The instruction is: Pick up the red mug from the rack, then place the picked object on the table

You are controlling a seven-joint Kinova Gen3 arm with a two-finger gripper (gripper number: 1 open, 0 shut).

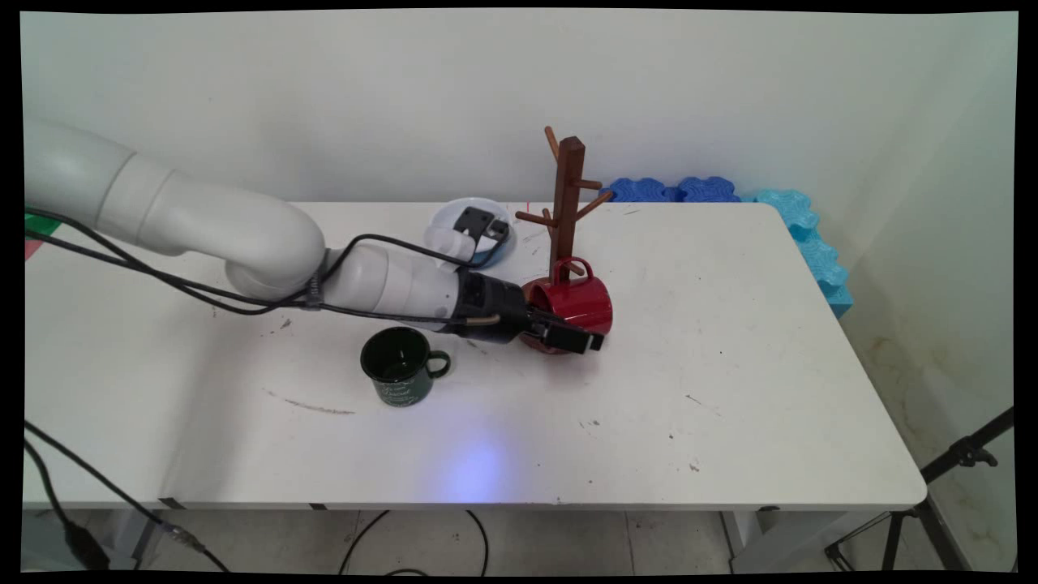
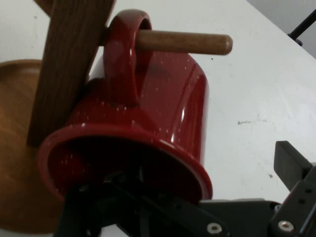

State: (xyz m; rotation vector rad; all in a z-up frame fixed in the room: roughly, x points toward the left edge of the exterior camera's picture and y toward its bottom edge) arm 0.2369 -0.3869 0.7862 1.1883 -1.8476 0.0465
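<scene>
From my seat, the gripper sits low beside the wooden mug tree, its jaws parted with one finger reaching inside the mouth of the red mug and the other outside the wall — I cannot tell whether they are pressing on the rim. The mug lies on its side, its handle looped over the tree's lowest peg, its mouth towards the hand, its body against the post and over the round wooden base. Crowding the spot: the post stands just behind the mug, with more pegs branching out higher up, and a dark green mug stands upright on the table just to the near side of the wrist, handle pointing to the picture's right. Behind the forearm is a white and blue bowl with a small black object in it, partly hidden by the arm and its black cables. The white table is scuffed and speckled with dark marks. At its far right corner blue foam blocks run along the plain white wall, and a black tripod leg shows by the floor at right.
</scene>
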